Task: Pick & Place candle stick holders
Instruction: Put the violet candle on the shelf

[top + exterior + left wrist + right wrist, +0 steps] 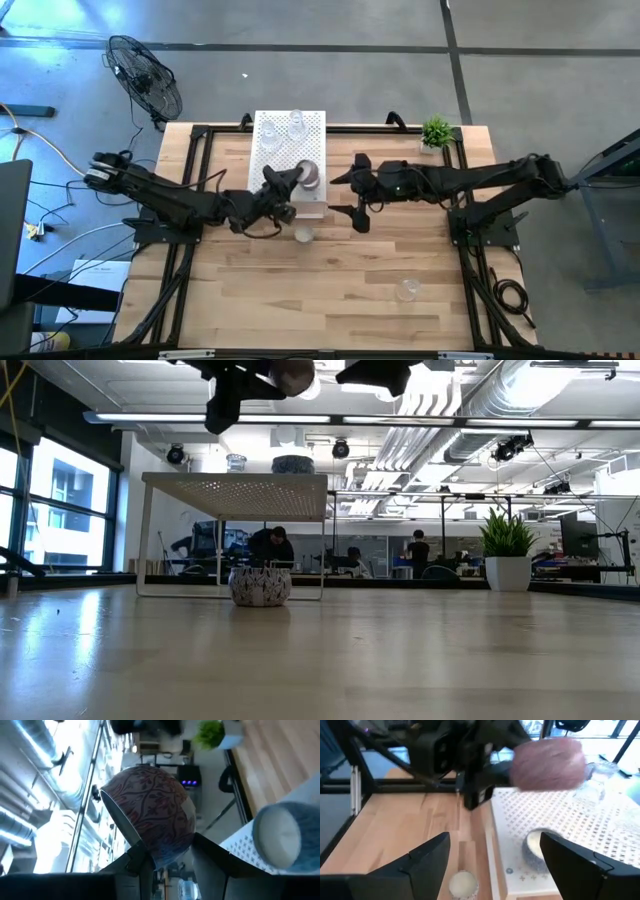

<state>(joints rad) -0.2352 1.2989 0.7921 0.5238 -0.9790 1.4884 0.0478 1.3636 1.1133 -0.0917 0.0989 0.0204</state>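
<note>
High view: left gripper (291, 181) over the front edge of the white box (290, 140), clamped on a round patterned holder (309, 175). Right gripper (352, 196) at 3 o'clock from it, jaws apart, nothing in them. Two clear holders (283, 128) sit on the box's far half. Another holder (303, 235) sits on the table (330, 280) just off the box at 6 o'clock; a clear one (406, 290) sits well apart toward 5 o'clock. Plant (436, 132) at the far right corner.

Low view: one patterned holder (260, 585) on the table in front of the box (236, 495); grippers only partly in frame at 12 o'clock.

Left wrist view: fingers (132, 857) pinch the patterned holder (150, 817); a white-centred holder (282, 837) rests on the box.

Right wrist view: fingers (427, 857) wide apart; held holder (547, 762) above the box (580, 830), a white-centred one (535, 847) on the box, another (462, 884) on the table beside it.
</note>
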